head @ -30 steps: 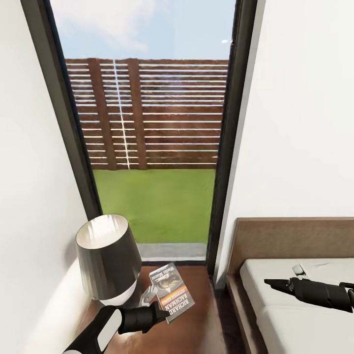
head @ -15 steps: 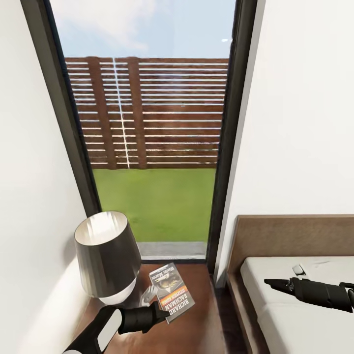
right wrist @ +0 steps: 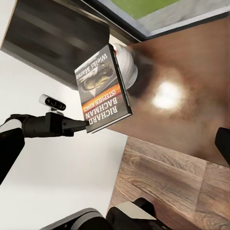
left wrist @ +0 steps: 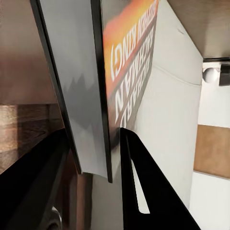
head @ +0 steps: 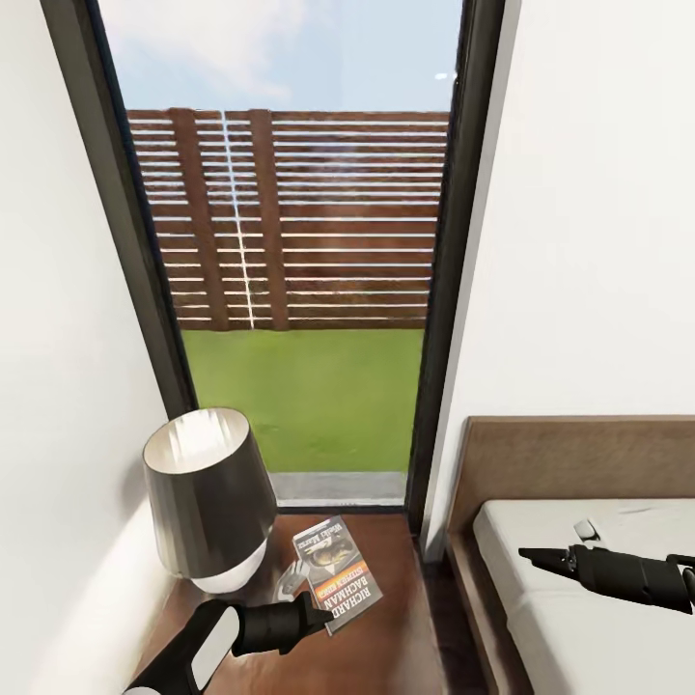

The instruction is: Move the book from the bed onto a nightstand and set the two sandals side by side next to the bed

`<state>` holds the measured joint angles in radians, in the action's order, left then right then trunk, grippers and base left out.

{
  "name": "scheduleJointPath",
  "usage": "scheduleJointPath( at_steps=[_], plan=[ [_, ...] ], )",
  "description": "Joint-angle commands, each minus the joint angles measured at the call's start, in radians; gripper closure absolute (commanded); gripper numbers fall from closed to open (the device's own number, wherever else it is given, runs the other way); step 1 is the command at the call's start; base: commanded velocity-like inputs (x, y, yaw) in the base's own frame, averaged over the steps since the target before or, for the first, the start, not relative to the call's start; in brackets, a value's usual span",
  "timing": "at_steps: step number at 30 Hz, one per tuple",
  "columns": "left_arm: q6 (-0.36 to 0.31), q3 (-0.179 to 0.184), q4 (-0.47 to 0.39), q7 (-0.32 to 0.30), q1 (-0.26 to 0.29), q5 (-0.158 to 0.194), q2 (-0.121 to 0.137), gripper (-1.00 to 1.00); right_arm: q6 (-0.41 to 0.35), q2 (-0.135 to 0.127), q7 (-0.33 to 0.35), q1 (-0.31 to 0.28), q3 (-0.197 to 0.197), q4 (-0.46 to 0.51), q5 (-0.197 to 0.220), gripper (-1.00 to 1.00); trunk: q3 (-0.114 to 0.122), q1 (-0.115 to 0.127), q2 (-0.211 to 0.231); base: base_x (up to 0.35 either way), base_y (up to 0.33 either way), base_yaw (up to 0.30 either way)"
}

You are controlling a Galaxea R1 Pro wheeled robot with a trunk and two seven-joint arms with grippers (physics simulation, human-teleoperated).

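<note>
One thick hardcover book (head: 337, 571) with a dark pictured cover and orange band — one dark-shaded, white-based table lamp (head: 207, 497) — one glossy reddish-brown wooden nightstand (head: 396, 618), one dark-framed bed (head: 579, 541), two black grippers.

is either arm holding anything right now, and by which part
The left gripper holds the book, its fingers pinching the cover's bottom edge, below the author's name, above the nightstand. The right gripper holds nothing over the bed.

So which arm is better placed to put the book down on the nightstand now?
The left. Its pincer is shut on the book, which it holds over the nightstand beside the lamp. The right pincer is over the bed, off to the side.
</note>
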<state>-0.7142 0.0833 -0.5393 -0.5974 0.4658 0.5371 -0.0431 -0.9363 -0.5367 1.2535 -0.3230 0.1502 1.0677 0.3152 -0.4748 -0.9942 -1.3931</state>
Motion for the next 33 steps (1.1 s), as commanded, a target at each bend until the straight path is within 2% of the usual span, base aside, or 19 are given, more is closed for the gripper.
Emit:
scheduleJointPath(
  at_steps=[1,7,17,33],
  plan=[
    [-0.007,0.000,-0.001,0.001,0.001,0.007,0.000,1.00,-0.006,0.000,0.001,-0.001,0.000,0.000,0.002,-1.00,-0.004,-0.004,-0.008,0.000,0.000,0.000],
    [-0.007,0.001,-0.001,0.001,0.001,0.007,0.000,1.00,-0.005,0.000,0.001,-0.001,0.000,0.000,0.002,-1.00,-0.023,-0.027,-0.050,0.000,0.000,0.000],
    [-0.007,0.001,-0.001,0.001,0.001,0.007,0.000,1.00,-0.001,0.000,0.003,-0.001,0.000,0.001,0.002,-1.00,-0.023,-0.027,-0.050,0.000,0.000,0.000],
    [-0.007,0.000,-0.001,0.001,0.001,0.007,0.000,1.00,-0.001,0.000,0.000,-0.001,0.000,0.000,0.001,-1.00,-0.073,-0.088,-0.162,0.000,0.000,0.000]
  ],
)
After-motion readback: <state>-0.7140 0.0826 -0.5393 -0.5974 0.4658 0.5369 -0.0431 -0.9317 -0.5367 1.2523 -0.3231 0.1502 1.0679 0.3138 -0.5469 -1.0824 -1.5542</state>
